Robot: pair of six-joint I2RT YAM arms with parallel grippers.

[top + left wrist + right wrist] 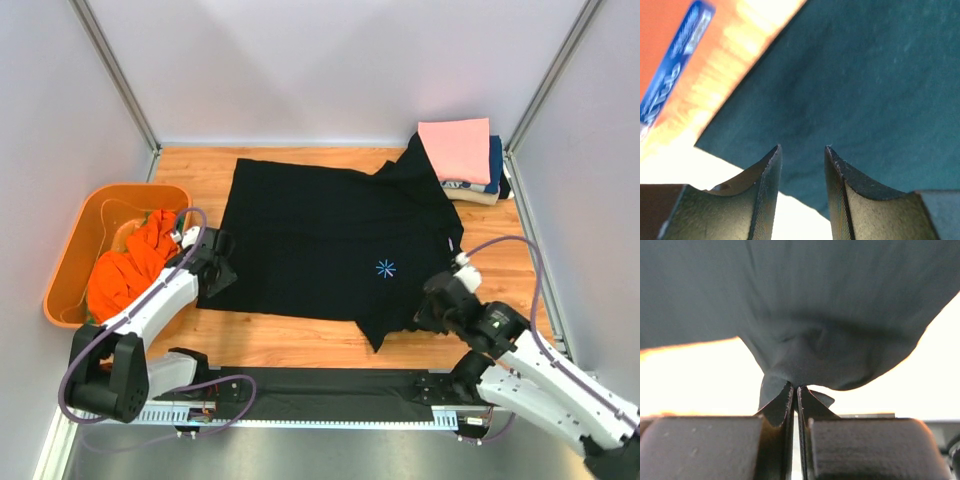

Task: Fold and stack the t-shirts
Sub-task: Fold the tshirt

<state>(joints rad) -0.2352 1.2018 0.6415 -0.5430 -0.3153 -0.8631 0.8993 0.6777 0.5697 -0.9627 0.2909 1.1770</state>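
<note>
A black t-shirt (pixel 320 240) with a small light-blue starburst mark (pixel 385 268) lies spread on the wooden table. My left gripper (pixel 222 272) is open at its near left edge, the cloth (pixel 850 85) just past the fingertips. My right gripper (pixel 432 312) is shut on the shirt's near right hem, with the cloth (pixel 830 340) bunched between the jaws. A folded stack with the pink shirt (pixel 456 148) on top, then navy (pixel 495 160) and cream (pixel 480 195), sits at the back right. An orange shirt (pixel 128 265) lies crumpled in the tub.
The orange plastic tub (pixel 75 250) stands at the left edge, close to my left arm. Grey walls close in the table on three sides. A black rail (pixel 300 395) runs along the near edge between the arm bases.
</note>
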